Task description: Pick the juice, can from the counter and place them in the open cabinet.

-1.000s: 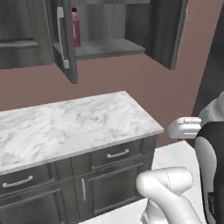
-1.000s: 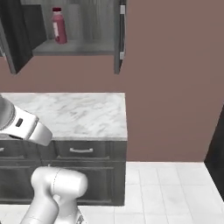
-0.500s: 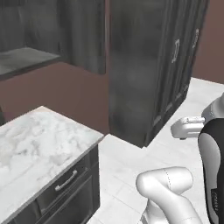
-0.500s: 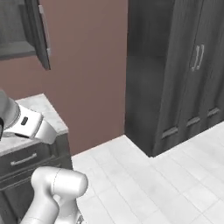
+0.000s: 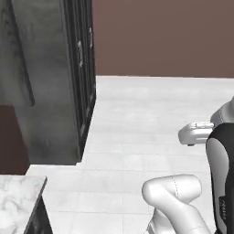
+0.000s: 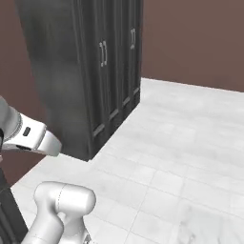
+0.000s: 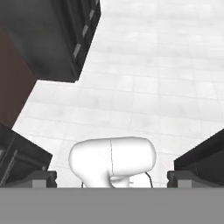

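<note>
Our jaws [image 7: 111, 177] stand wide apart with nothing between them, the two dark fingertips [image 7: 41, 178] at the edges of the hand view, looking down on pale floor tiles [image 7: 153, 65]. Only a corner of the marble worktop [image 5: 18, 201] shows, at the lower left of the left base view, and it is bare; we cannot say from here where the can sits. We judge the can to be light, stiff and smooth-sided, so we would take it across the middle of its body, squarely, lest it slip or tip. A second ago both base views faced the worktop and the open cabinet with the juice on its shelf; since then the whole scene has swung, and now we face a tall dark cupboard [image 6: 90, 71] and open floor, so the base has turned.
</note>
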Controlling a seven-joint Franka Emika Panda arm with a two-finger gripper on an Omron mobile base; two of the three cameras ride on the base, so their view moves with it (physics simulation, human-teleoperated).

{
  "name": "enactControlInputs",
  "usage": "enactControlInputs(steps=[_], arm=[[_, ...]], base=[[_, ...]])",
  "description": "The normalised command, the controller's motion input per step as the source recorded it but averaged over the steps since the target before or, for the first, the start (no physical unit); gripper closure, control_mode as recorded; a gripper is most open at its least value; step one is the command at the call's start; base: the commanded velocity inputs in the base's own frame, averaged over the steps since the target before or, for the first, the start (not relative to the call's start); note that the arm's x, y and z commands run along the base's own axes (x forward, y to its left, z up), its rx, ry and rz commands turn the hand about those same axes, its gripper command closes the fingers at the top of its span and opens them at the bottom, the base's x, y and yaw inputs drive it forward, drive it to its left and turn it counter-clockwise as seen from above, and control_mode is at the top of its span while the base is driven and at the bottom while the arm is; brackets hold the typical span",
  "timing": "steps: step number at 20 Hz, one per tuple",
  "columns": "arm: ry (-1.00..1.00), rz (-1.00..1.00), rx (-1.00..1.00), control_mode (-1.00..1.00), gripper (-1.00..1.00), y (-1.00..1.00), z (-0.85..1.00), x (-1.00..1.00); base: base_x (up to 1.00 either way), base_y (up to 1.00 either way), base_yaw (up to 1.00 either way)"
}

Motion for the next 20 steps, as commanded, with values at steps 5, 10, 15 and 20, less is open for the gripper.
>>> enactControlInputs(steps=[5,10,15,20], arm=[[0.0,0.0,0.0,1.0,-1.0,0.0,0.0,0.0],[0.0,0.0,0.0,1.0,-1.0,0.0,0.0,0.0],[0.0,0.0,0.0,1.0,-1.0,0.0,0.0,0.0],[0.0,0.0,0.0,1.0,-1.0,0.0,0.0,0.0]], base=[[0.0,-0.1,-0.92],[0.0,-0.13,-0.92],[0.0,-0.19,-0.84],[0.0,-0.18,-0.85]])
